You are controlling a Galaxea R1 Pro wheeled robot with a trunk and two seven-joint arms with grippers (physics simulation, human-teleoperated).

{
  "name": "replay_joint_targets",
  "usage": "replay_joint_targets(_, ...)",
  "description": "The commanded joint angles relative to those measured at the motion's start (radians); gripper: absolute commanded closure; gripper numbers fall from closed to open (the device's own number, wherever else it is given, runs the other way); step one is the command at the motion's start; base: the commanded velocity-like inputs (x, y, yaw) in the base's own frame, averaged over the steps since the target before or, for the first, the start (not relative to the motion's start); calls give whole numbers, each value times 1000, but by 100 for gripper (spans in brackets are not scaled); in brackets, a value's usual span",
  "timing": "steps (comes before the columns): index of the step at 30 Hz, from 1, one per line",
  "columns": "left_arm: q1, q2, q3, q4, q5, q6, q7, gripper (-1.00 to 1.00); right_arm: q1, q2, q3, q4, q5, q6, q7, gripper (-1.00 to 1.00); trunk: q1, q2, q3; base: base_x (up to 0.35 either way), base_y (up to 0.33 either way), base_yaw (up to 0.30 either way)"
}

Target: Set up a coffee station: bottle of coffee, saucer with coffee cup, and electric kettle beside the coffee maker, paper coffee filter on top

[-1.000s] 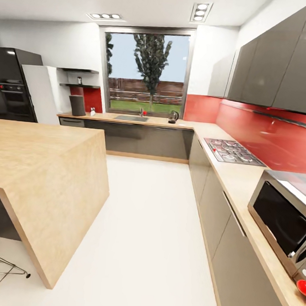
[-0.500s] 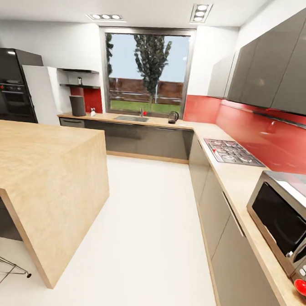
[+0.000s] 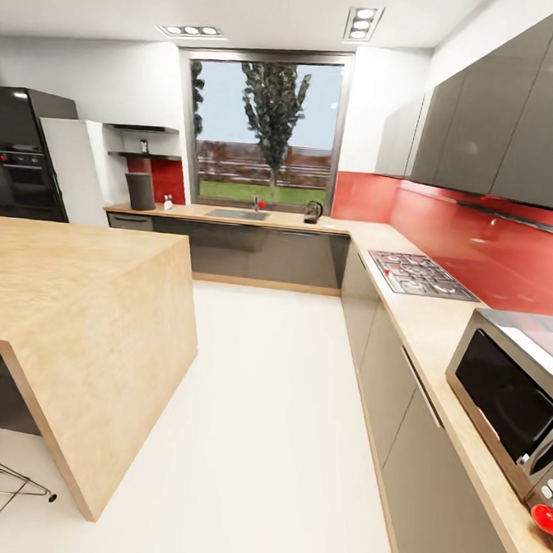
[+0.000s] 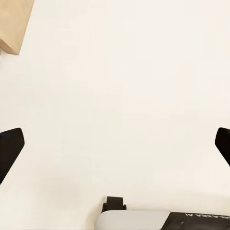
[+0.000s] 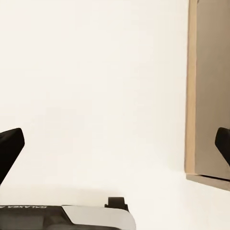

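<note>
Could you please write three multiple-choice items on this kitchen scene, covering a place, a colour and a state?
1. Where is the electric kettle?
A. On the far countertop, right of the sink
B. On the island
C. On the hob
2. What colour is the backsplash?
A. White
B. Red
C. Green
3. How do the left gripper jaws stand?
A. Shut on a cup
B. Shut, empty
C. Wide apart, empty

A: it stands by the window corner. B: the wall panel is red. C: only floor lies between them.

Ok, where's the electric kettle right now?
In the head view, the electric kettle stands on the far countertop under the window, right of the sink.
</note>
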Motion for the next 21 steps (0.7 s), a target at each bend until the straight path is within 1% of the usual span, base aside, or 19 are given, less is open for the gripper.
replay_joint_targets(1, 0, 1, -1, 1, 7, -3, 0, -100, 0, 0, 0, 0, 1, -2, 0, -100, 1, -2, -2, 0, 0, 0)
replay_joint_targets(12, 1, 6, -4, 2, -3, -6, -12, -100, 0, 0, 1, 1, 2, -2, -3, -100, 1, -2, -2, 10, 0, 0)
replay_joint_targets(15, 1, 14, -3, 2, -5, -6, -14, -100, 0, 0, -2, 2, 2, -2, -3, -100, 1, -2, -2, 223, 0, 0)
replay_joint_targets(21, 1, 23, -3, 2, -4, -7, -13, -100, 0, 0, -4, 2, 1, -1, -3, -100, 1, -2, -2, 317, 0, 0)
